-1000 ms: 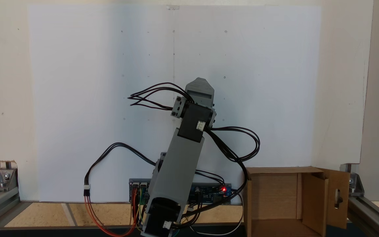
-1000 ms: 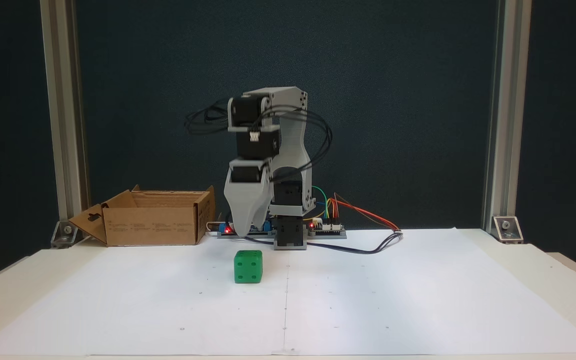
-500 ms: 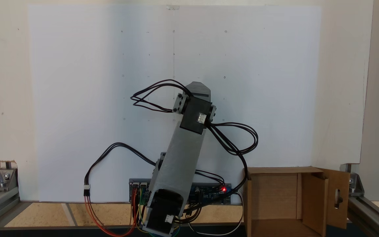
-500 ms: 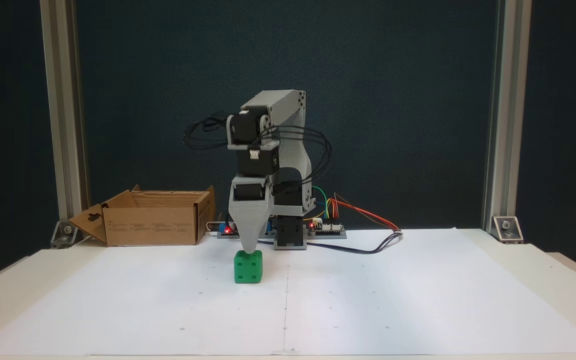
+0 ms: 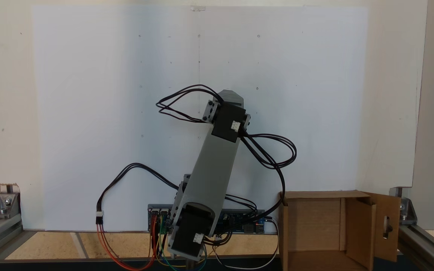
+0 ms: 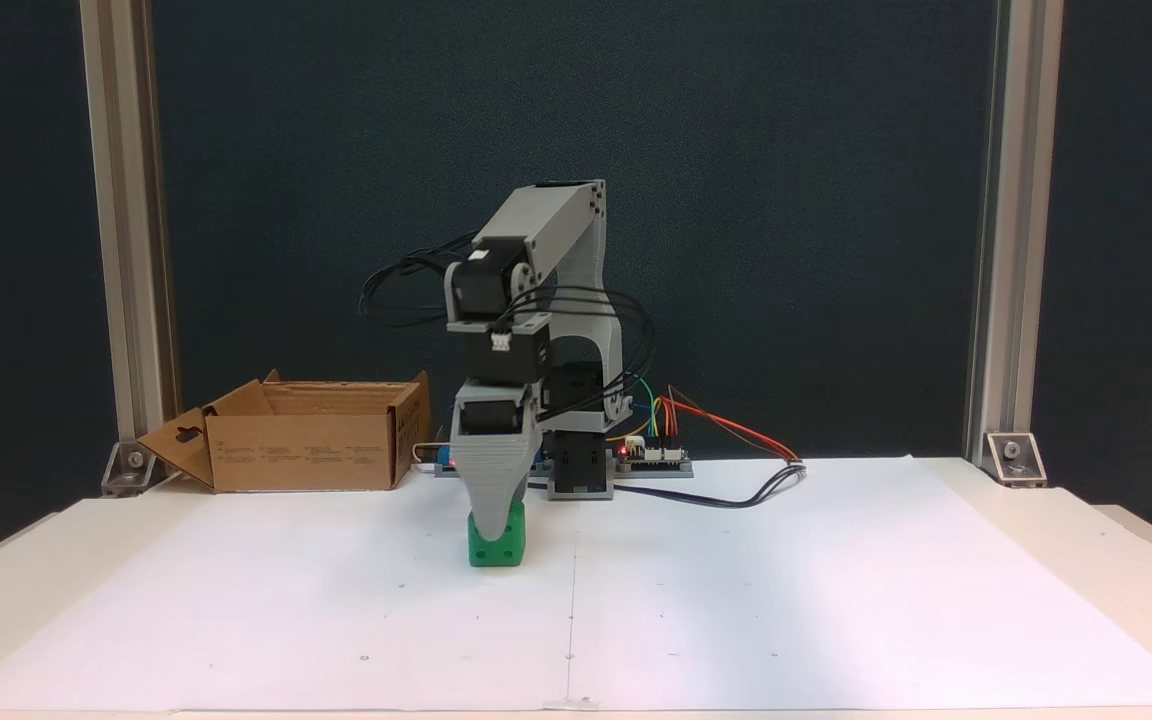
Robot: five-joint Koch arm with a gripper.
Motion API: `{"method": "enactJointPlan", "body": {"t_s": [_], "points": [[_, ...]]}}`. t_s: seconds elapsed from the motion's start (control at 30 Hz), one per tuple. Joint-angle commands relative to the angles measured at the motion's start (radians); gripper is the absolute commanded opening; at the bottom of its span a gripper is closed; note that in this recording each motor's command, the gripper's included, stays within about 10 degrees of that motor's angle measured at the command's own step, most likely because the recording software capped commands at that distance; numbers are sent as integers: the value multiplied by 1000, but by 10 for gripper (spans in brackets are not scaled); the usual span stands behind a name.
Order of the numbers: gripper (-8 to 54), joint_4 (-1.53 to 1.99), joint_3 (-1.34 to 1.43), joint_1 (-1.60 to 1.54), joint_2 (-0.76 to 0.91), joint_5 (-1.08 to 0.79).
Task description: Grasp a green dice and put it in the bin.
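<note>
The green dice (image 6: 502, 548) sits on the white paper, left of the arm's base in a fixed view. My grey gripper (image 6: 494, 524) points straight down over it. One broad jaw covers the upper front of the dice; the other jaw is hidden behind it, so their spacing cannot be read. From above, the arm's forearm and wrist motor (image 5: 229, 121) hide both the dice and the fingertips. The bin (image 6: 306, 452), a brown cardboard box with open flaps, stands behind and to the left of the dice; its inner wall (image 5: 311, 222) appears at the lower right from above.
The arm's base and control board (image 6: 651, 455) with coloured wires stand at the back of the paper. Black cables (image 5: 273, 158) loop off the arm. Aluminium frame posts (image 6: 131, 240) rise at both back corners. The white sheet (image 6: 786, 600) stretches wide to the right and front.
The arm has stretched forward and the gripper has dropped from above the dice down onto it, so its front jaw now covers the dice's top half. The dice has not moved.
</note>
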Motion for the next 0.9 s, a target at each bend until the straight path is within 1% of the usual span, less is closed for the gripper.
{"method": "enactJointPlan", "body": {"t_s": [0.0, 0.3, 0.67, 0.77, 0.83, 0.87], "points": [[447, -23, -14, 21, -6, -60], [437, -26, 2, 28, -38, -61], [403, -98, 15, 25, -78, -60], [366, -104, 15, 25, -78, -61], [364, -120, 21, 25, -78, -60], [336, -129, 28, 25, -81, -60]]}}
